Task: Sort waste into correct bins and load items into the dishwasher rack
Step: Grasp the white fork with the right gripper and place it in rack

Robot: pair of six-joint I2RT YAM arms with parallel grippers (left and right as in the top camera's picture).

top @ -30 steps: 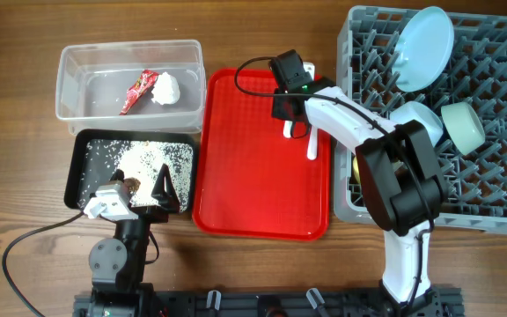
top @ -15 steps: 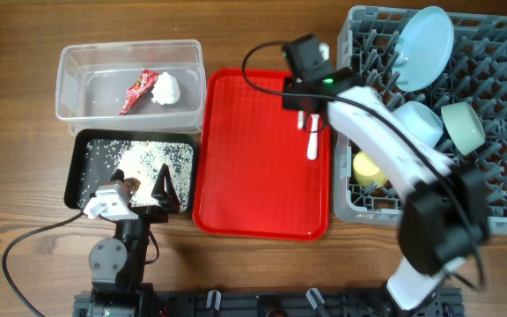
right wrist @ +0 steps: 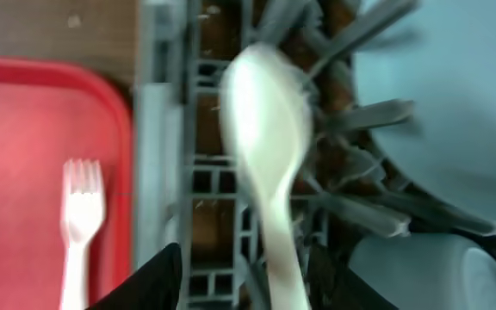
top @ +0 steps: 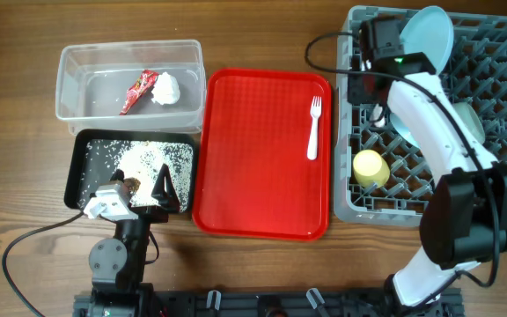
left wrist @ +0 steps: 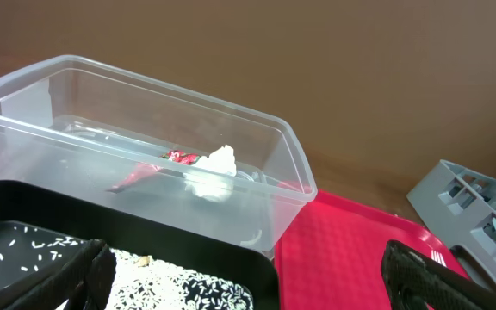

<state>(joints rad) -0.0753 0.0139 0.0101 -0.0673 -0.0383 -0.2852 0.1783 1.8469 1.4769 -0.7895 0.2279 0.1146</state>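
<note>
Right gripper [right wrist: 269,291] lets go of the white spoon [right wrist: 265,112], jaws half open and opening, above the dishwasher rack [right wrist: 158,129]; released here, the slim spoon may slip through its open grid.

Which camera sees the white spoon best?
The right wrist view: the white spoon fills the middle, a bit blurred, over the dishwasher rack. From overhead the right arm hides it, so I cannot pick it out. The left wrist view shows none of it.

Desk [top: 16,220]: brown wood-grain top, grain running left to right, filling the overhead view edge to edge. Lighting even; shadows soft.
</note>
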